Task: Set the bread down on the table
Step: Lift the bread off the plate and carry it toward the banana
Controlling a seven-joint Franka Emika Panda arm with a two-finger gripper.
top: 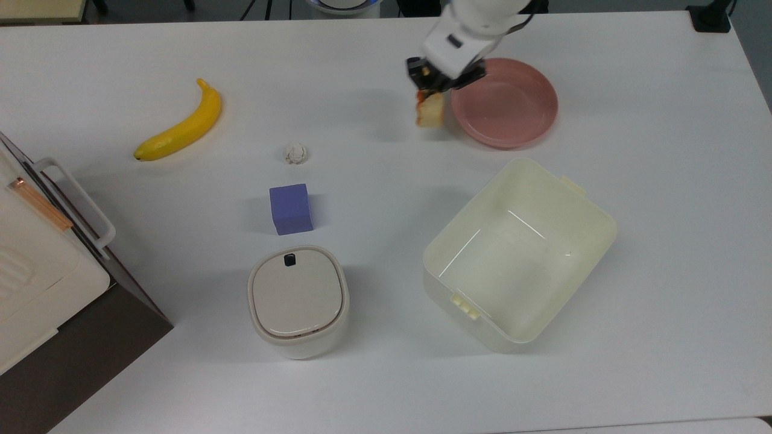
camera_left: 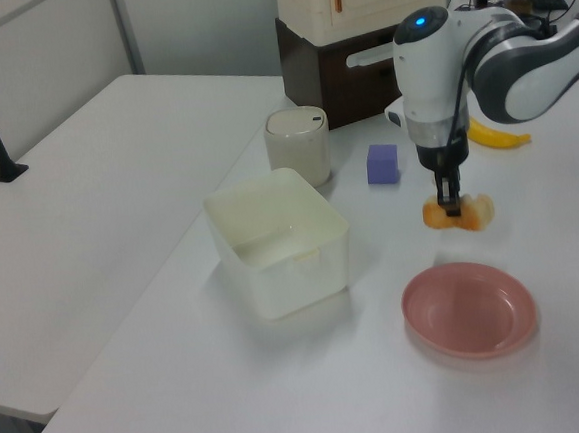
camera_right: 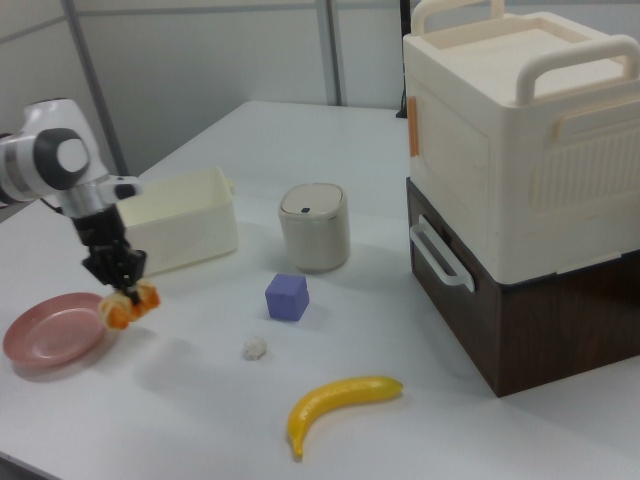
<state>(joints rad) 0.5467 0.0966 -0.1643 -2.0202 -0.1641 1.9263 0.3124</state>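
Top view: bread (top: 429,113) aloft.
Fingers (top: 417,67) clamped on it above the worktop (top: 362,72), just beside the pink plate (top: 531,129).

Table (top: 362,374) – smooth matt white; plate (top: 512,129) – pink, slightly glossy plastic; bin (top: 579,241) – cream glossy plastic; bread (top: 429,113) – rough toasted crust.
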